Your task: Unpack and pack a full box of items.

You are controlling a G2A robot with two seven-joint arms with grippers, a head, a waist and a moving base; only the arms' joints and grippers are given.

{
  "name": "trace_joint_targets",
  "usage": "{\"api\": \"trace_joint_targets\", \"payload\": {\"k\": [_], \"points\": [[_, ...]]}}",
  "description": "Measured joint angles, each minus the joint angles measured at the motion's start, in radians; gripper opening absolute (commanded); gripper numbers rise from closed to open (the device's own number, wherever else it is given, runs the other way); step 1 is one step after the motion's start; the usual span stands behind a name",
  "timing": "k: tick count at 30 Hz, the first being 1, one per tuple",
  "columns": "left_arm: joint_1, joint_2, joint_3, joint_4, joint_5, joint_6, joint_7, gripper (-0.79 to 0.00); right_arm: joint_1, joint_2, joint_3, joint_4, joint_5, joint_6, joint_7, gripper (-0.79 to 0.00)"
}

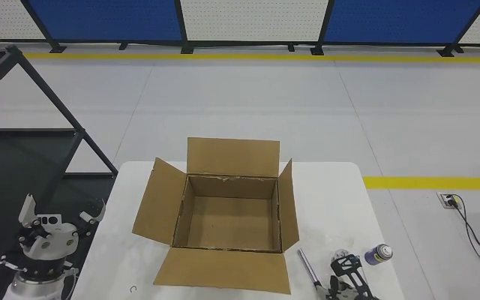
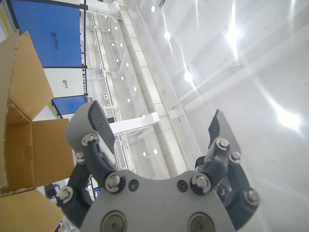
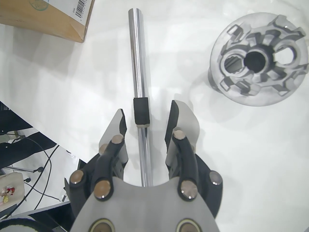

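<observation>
Your right gripper (image 3: 147,112) is at the white table (image 1: 330,202)'s near-right edge, fingers wide, straddling a steel rod (image 3: 137,56), not touching. Rod lies flat, long axis near-to-far, far end toward the cardboard box (image 1: 232,186)'s flap corner; cast metal hub (image 3: 258,59) just beside. Your left gripper (image 2: 155,108) is off the table's left, spread wide, aimed at the ceiling (image 2: 217,49). Box sits mid-table, flaps out. Beyond: grey floor (image 1: 300,105), blue panels (image 1: 105,19).

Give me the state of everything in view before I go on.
cardboard box, open, all four flaps out, nothing inside.
steel rod, lying flat on the table, between the right jaws, ungripped.
metal casting, resting on the table, untouched.
spray can, upright on the table.
left gripper, jaws open, empty.
right gripper, jaws open around the steel rod.
</observation>
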Motion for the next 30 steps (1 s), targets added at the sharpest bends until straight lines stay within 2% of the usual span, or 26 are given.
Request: {"api": "trace_joint_targets", "payload": {"k": [2, 3, 4, 5, 13, 20, 30], "points": [[0.000, 0.000, 0.000, 0.000, 0.000, 0.000, 0.000, 0.000, -0.015, 0.003, 0.008, -0.022, 0.010, -0.001, -0.012, -0.403], [0.000, 0.000, 0.000, 0.000, 0.000, 0.000, 0.000, 0.000, -0.021, 0.004, 0.013, -0.033, 0.017, -0.002, -0.017, -0.259], [0.000, 0.000, 0.000, 0.000, 0.000, 0.000, 0.000, 0.000, -0.030, 0.006, 0.020, -0.048, 0.029, -0.006, -0.022, -0.154], [0.000, 0.000, 0.000, 0.000, 0.000, 0.000, 0.000, 0.000, -0.037, 0.007, 0.027, -0.061, 0.041, -0.010, -0.025, 0.000], [0.000, 0.000, 0.000, 0.000, 0.000, 0.000, 0.000, 0.000, -0.125, 0.022, 0.106, -0.219, 0.189, -0.104, -0.040, 0.000], [0.000, 0.000, 0.000, 0.000, 0.000, 0.000, 0.000, 0.000, -0.212, 0.033, 0.183, -0.341, 0.405, -0.229, -0.111, 0.000], [0.000, 0.000, 0.000, 0.000, 0.000, 0.000, 0.000, 0.000, -0.226, 0.036, 0.202, -0.367, 0.441, -0.223, -0.121, 0.000]]}}
